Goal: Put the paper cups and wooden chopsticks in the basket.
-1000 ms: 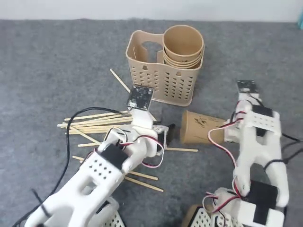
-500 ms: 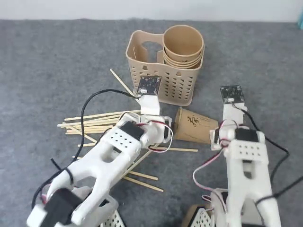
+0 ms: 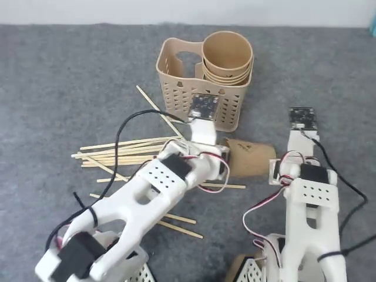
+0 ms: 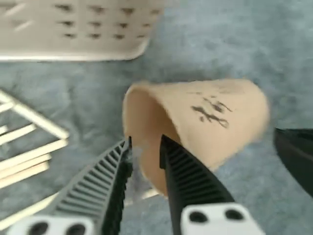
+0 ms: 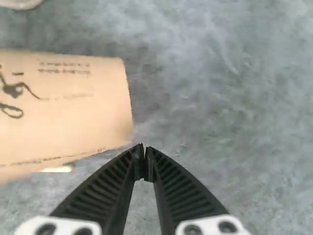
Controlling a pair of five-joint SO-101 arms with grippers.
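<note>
A paper cup (image 3: pixel 252 157) lies on its side on the grey carpet, its mouth toward the chopsticks. My left gripper (image 3: pixel 225 157) is at that mouth. In the left wrist view the left gripper's fingers are still apart, not yet pinching the cup's rim. My right gripper (image 5: pixel 143 149) is shut with nothing in it, just beside the cup's base (image 5: pixel 58 107). The beige basket (image 3: pixel 187 88) stands behind and holds a stack of paper cups (image 3: pixel 228 56). Several wooden chopsticks (image 3: pixel 117 151) lie scattered to the left.
The basket's perforated wall (image 4: pixel 73 29) is close beyond the lying cup. More chopsticks (image 3: pixel 176 226) lie under the left arm. Bare carpet stretches to the right of the right arm and at the far left.
The left arm swung right to the cup's mouth and its gripper partly closed. The cup tilted, then settled level again. The right arm shifted near the cup's base.
</note>
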